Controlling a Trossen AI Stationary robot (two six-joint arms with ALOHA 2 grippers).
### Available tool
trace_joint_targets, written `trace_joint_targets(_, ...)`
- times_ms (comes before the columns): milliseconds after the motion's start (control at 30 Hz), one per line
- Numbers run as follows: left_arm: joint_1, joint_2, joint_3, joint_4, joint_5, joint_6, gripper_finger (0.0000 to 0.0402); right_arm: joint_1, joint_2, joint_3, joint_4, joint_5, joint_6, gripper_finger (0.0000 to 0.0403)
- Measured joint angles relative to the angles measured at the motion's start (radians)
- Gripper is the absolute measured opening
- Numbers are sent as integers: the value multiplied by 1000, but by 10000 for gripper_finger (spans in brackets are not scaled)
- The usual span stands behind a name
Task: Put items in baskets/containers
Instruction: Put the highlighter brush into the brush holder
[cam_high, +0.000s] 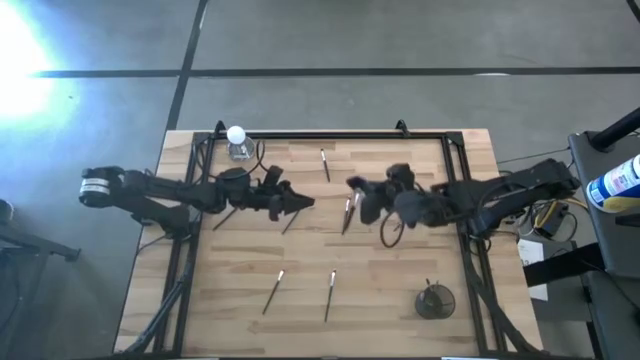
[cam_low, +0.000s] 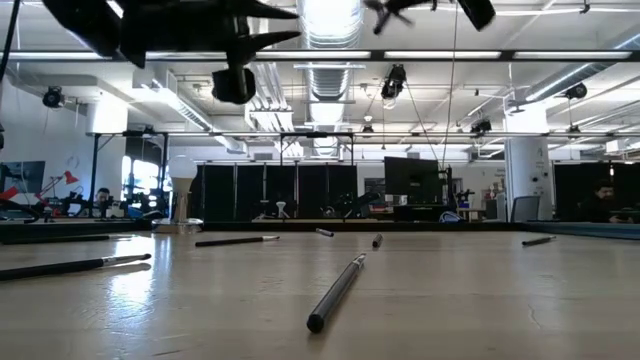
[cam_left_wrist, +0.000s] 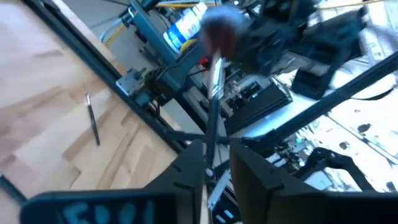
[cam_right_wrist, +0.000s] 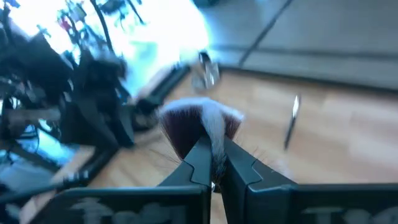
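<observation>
Right wrist view — right gripper (cam_right_wrist: 214, 163) closed on big fan brush (cam_right_wrist: 199, 127), head forward. Left gripper (cam_left_wrist: 208, 174) part open around a thin brush handle (cam_left_wrist: 211, 124). Cup (cam_high: 434, 300) at table's near right corner — right arm nearer; already upright.

No lettering, label, brand, number or sign can be read on anything in these views.
</observation>
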Motion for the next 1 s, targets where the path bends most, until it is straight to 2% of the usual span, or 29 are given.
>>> trace_joint_targets(267,-8,1,188,-270,-20,93,138,-63,133,241,-14,9,-193,9)
trace_joint_targets(467,-15,3,257,-326,-25,136,149,-85,219,366,-55,30,-243,8)
trace_joint_targets(667,-16,4,259,-374,-80,114,149,-87,234,395,-52,30,-252,8)
trace_joint_targets(1000,-25,10,268,-359,-81,107,149,-88,235,396,2,29,-262,8)
